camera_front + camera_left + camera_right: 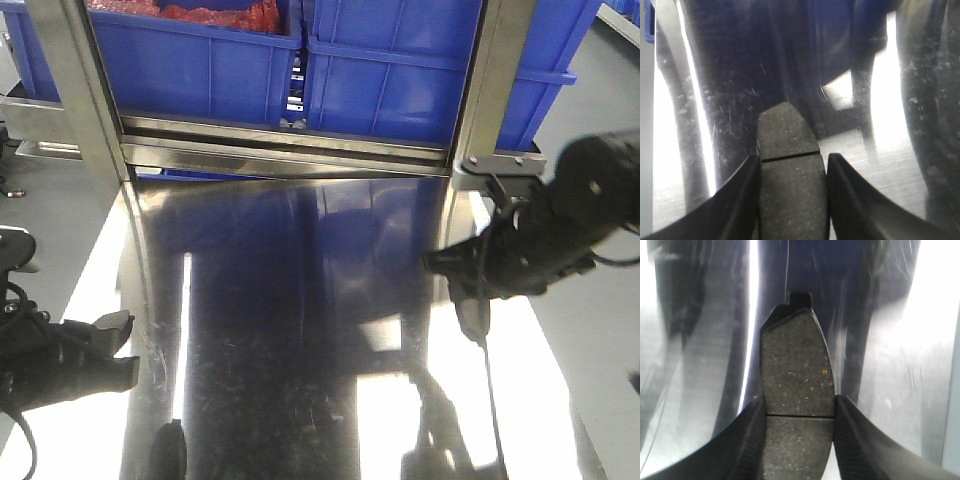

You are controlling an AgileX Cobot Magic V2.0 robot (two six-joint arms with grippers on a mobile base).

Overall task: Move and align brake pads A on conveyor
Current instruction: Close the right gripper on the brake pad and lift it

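Grey pad [790, 172] in left jaws, second pad [797, 385] in right jaws, ends cropped.

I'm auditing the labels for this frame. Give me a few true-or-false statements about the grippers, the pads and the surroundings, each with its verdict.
1. The left gripper clamps a brake pad with a groove across it. True.
2. The right gripper is empty. False: it clamps a second brake pad between its fingers.
3. Blue bins stand beyond the far edge of the steel table. True.
4. Both pads are held over the conveyor belt. False: each wrist view shows shiny steel under the pad, and no belt is in view.
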